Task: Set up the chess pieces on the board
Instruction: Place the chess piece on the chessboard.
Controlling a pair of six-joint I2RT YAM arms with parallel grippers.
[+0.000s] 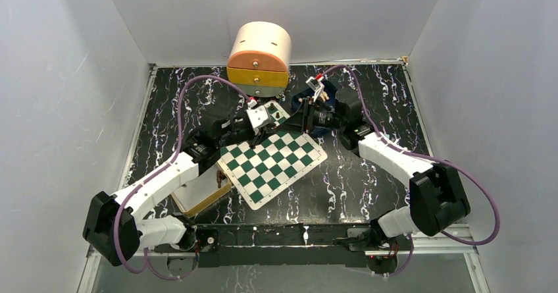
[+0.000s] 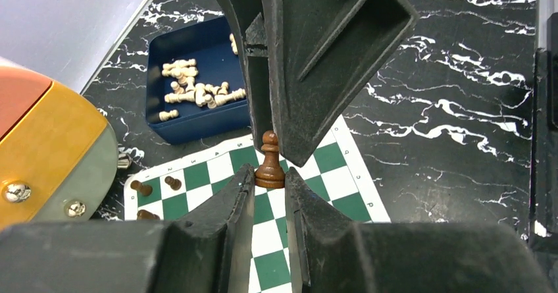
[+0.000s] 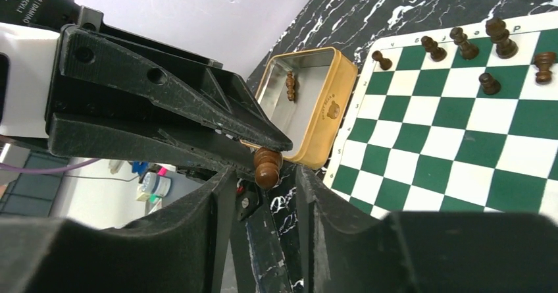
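Pawn [image 2: 270, 160] is pinched at its base by the left gripper [image 2: 270, 178], above the board's [image 2: 342, 181] far edge. The right gripper [image 3: 264, 174] stands half-open around it, seemingly not touching. Right should close on the pawn; left then lets go, and right lowers it upright onto its square.

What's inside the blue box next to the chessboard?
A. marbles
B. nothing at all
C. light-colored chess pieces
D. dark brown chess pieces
C: in the left wrist view, the blue box holds a jumbled pile of pale chess pieces lying on their sides.
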